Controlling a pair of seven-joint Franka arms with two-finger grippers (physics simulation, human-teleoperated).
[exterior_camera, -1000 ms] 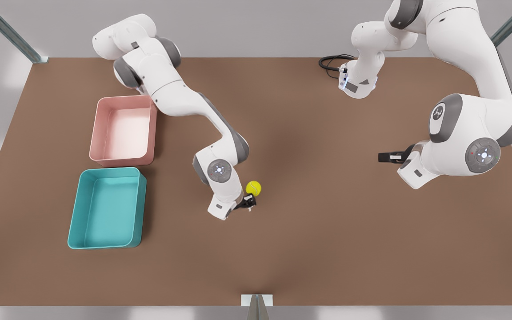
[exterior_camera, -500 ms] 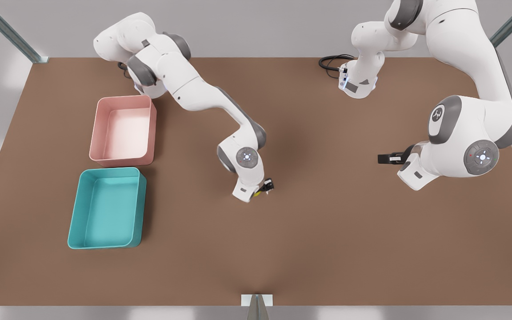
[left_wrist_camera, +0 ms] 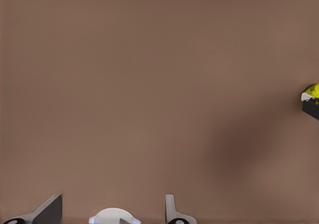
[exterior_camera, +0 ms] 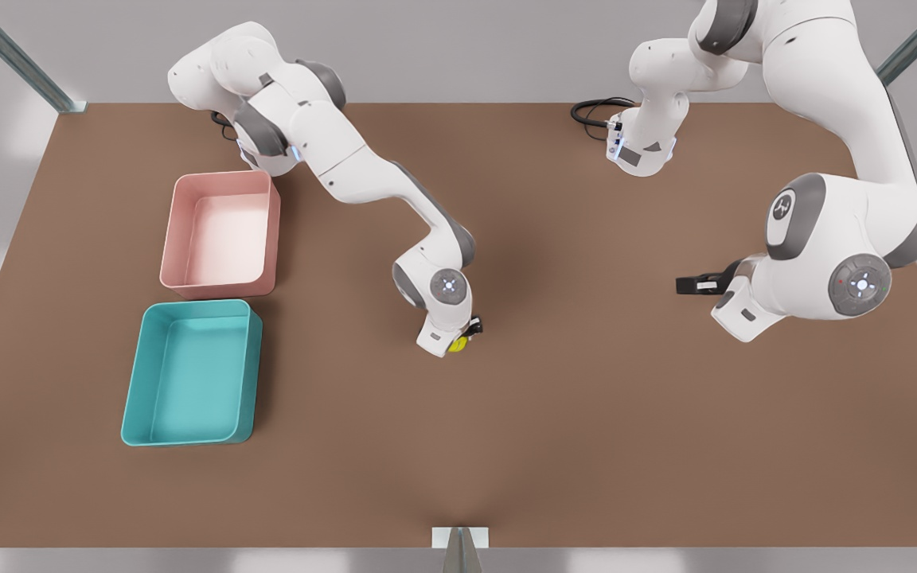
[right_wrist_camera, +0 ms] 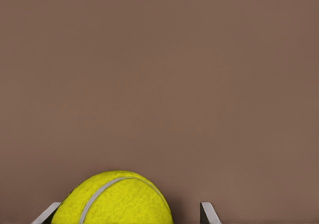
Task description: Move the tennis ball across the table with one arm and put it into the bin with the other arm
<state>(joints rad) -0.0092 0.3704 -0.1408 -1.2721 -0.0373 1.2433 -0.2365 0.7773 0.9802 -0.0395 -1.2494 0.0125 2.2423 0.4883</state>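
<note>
While the right claw (exterior_camera: 468,336) straddles the yellow-green ball (right_wrist_camera: 115,199), fingers apart, the left claw (exterior_camera: 685,283) waits open; pink tray (exterior_camera: 221,232) beside teal bin (exterior_camera: 191,372).

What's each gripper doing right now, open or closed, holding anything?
Left gripper: open, empty, waiting above the table.
Right gripper: open, fingers either side of the tennis ball, not clamped.

Right gripper (exterior_camera: 468,334) low at table centre, wrist pointing down, fingers (right_wrist_camera: 208,213) spread apart. Left gripper (exterior_camera: 685,284) waits on front view's right, held level, fingers (left_wrist_camera: 172,210) parted.
</note>
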